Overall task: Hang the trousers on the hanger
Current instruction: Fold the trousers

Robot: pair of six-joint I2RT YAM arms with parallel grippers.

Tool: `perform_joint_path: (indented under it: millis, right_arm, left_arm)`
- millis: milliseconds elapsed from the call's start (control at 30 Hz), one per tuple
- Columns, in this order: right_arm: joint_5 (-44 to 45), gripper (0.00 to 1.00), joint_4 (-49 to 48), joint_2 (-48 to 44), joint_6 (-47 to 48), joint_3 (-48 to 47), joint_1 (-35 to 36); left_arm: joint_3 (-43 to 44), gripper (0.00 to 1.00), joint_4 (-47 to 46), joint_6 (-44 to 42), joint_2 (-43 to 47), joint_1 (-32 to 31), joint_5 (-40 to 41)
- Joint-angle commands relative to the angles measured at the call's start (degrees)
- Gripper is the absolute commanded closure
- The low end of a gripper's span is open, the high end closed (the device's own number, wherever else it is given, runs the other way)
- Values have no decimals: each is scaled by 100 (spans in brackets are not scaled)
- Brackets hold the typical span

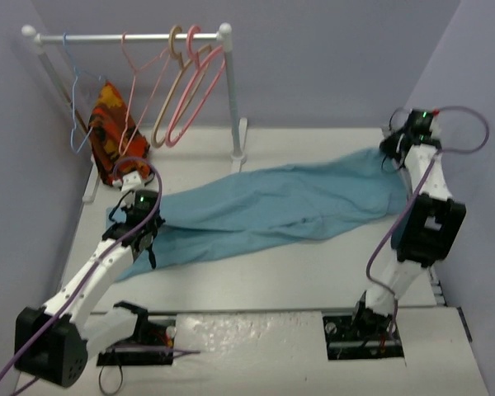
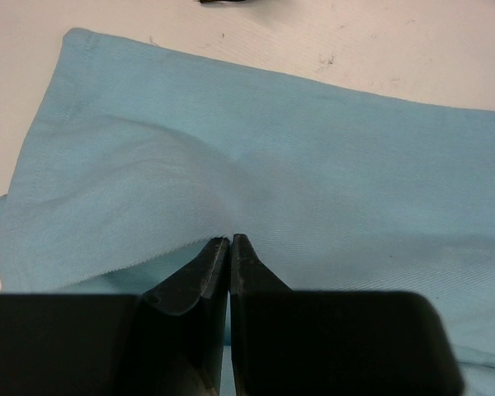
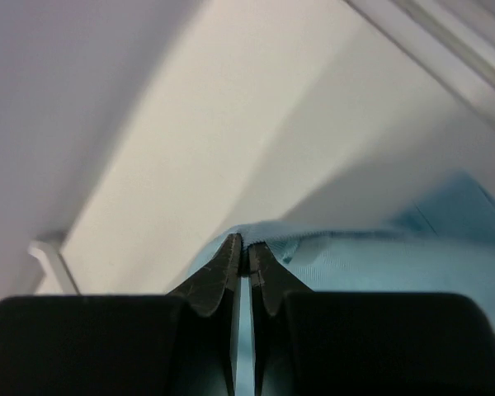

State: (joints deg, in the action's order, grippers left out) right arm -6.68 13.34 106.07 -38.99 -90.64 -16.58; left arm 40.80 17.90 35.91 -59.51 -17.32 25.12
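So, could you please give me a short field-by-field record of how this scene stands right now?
garment: trousers lying stretched and wrinkled across the table
target: hanger hanging bare on the rack
left arm: left gripper shut on a fold near one end of the trousers
right arm: right gripper shut on the fabric edge at the opposite end
nearby: patterned cloth at the rack's left end
status: trousers not yet on the hanger
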Motion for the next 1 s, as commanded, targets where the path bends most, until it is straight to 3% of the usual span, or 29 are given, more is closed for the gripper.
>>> perform_joint_path:
  millis: [0,67,133,200,267,367,567,800,967]
  right_arm:
    - [-457,100,-316,1006,115,-2049,121]
    - [-647,88,-314,1622,171,-2964,169]
    - [-709,67,-314,2038,239,-3539,214]
    - [-709,41,-314,2204,427,-3681,251]
    - [-654,29,-314,2054,549,-3466,254]
    - [-360,24,-314,1444,788,-2585,261]
    - [449,23,-314,-198,1130,-292,203]
    - [642,23,-275,-1382,1125,1470,94]
    - [642,29,-234,-1353,1209,1882,93]
  left_arm:
    - [185,100,-272,-86,-88,-28,73]
    - [206,100,-322,-93,-177,-16,64]
    - [251,100,-397,-93,-268,-8,71]
    - [320,100,-501,-121,-386,4,75]
    - [420,99,-672,-202,-541,25,120]
    - [626,97,-879,-340,-784,110,268]
    - [1235,87,-1280,-679,-1479,485,401]
    - [2104,39,-850,-984,-1857,730,210]
    - [1904,22,-181,-800,-1403,695,-931]
